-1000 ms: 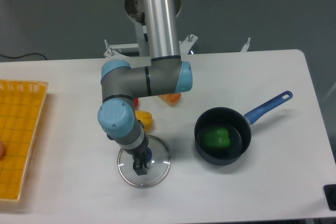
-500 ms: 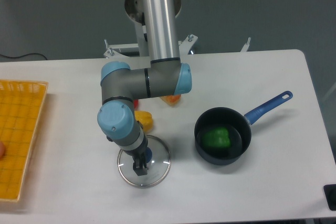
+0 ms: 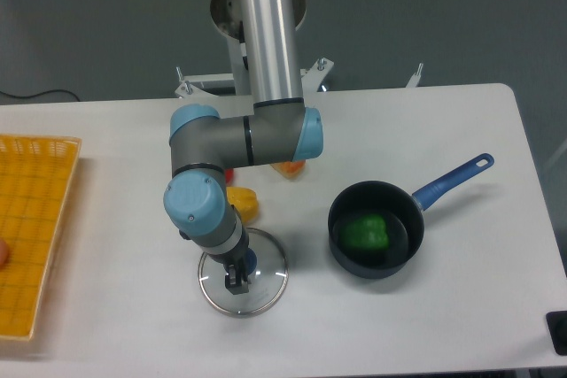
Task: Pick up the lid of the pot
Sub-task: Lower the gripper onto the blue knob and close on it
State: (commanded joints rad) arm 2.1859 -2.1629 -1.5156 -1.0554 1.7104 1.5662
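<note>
- Blue knob point(image 3: 251, 262), see-through disc: we had the pot lid point(image 3: 267, 284) lying flat on the white table point(image 3: 133, 325), beside the black pan point(image 3: 413, 241), with the yellow item point(image 3: 244, 202) just behind.
- Gripper point(image 3: 238, 277) was low over the lid, fingertips at the knob in our view; we couldn't tell whether the fingers were spread, closed or already gripping it.
- Step in hand, our call: getting a grip on the knob.
- To do it well, we wanted one finger each side, knob centred, tips low enough to catch its sides without pressing the slick disc.
- We favoured an even, gentle squeeze, then a straight, slow lift, lid level; an off-centre pinch risked tilting or slipping.
- Sideways drift toward the pan was worth avoiding.
- Direction: knob side pointed up, underside down.
- Long axis: we marked none, round outline; the knob set the upright centre line.
</note>
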